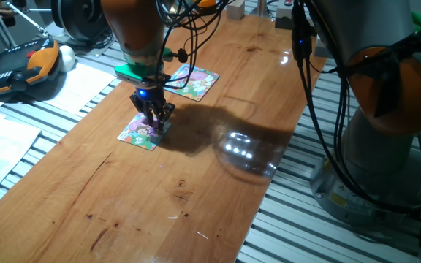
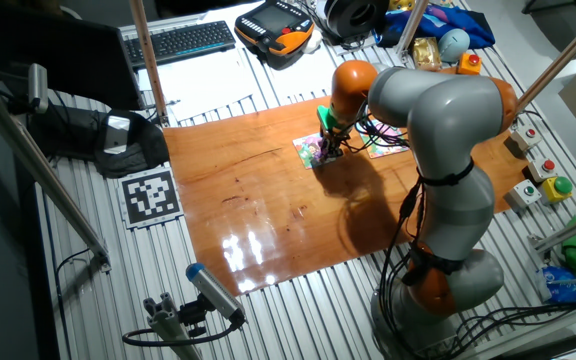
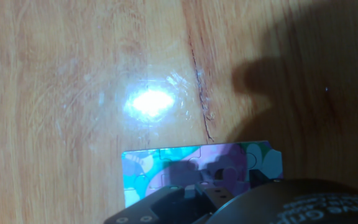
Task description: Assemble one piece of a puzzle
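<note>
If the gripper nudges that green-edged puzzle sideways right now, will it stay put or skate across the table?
The puzzle lies flat and thin on the glossy wooden table, so it would probably slide rather than tip. It looks light, so a small push from the gripper may shift it. Its jigsaw seams suggest it could buckle or separate.

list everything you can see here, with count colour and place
puzzle: one, green-edged with pink-purple middle, on the table under the gripper
second puzzle: one, lilac and white, further back on the table
table: one, brown wood
piece: not visible, may be hidden by the fingers
controller: one, black and orange, left of the table
keyboard: one, black, beyond the table
marker tag: one, black and white, beside the table
arm: one, grey and orange
gripper: one, dark, down at the puzzle; open or shut unclear
</note>
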Tool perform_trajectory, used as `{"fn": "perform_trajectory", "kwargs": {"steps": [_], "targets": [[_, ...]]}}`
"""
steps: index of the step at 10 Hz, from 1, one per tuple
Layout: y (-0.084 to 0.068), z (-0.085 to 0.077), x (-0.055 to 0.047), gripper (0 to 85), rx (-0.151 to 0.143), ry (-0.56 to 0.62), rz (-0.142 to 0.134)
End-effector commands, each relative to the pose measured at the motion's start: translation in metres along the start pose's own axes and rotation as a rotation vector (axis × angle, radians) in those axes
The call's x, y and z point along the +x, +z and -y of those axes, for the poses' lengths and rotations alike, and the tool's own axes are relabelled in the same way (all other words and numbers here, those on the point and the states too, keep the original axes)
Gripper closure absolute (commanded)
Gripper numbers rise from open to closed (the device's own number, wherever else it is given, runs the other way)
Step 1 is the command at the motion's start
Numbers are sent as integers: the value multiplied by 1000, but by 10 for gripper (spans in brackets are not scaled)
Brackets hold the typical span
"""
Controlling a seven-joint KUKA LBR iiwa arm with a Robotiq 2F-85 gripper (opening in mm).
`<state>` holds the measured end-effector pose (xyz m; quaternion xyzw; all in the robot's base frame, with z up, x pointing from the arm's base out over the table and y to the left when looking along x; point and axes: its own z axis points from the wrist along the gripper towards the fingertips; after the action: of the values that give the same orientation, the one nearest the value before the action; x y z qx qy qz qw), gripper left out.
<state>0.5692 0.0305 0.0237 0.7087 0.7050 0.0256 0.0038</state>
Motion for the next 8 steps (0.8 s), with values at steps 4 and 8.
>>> {"fn": "perform_trajectory", "kwargs": {"steps": [4,8], "targets": [[0,0,0,510,-5,7,-3],[-1,0,0,340,-17,15,-5]]}}
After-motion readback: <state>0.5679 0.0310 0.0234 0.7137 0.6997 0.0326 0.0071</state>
